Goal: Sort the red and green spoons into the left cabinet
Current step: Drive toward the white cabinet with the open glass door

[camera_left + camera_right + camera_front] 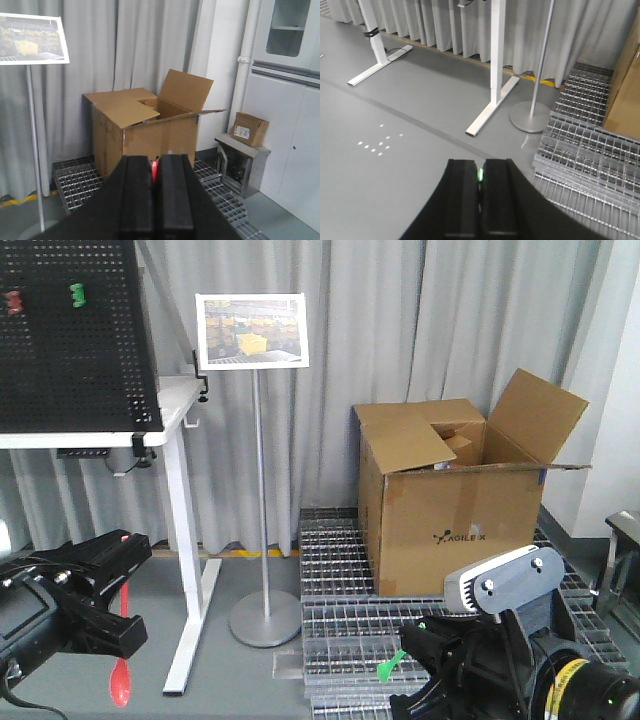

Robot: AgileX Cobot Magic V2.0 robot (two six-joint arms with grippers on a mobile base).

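Note:
My left gripper (pixel 128 585) is at the lower left, shut on the red spoon (pixel 121 665), which hangs down with its bowl lowest. In the left wrist view the gripper (pixel 154 160) is closed, with a sliver of the red spoon (pixel 154 169) between the jaws. My right gripper (pixel 415 670) is at the lower right, shut on the green spoon (pixel 390 668), which sticks out to the left. In the right wrist view the gripper (pixel 480 162) is closed, with a bit of green spoon (pixel 480 175) between the jaws. The left cabinet is out of view.
An open cardboard box (pixel 440 510) stands on stacked metal gratings (pixel 340 630) ahead. A sign stand (pixel 258 540) and a white desk (pixel 185 400) with a black pegboard (pixel 70 330) stand at the left. A tall pale cupboard (pixel 287 125) and a small box (pixel 248 129) are at the far right.

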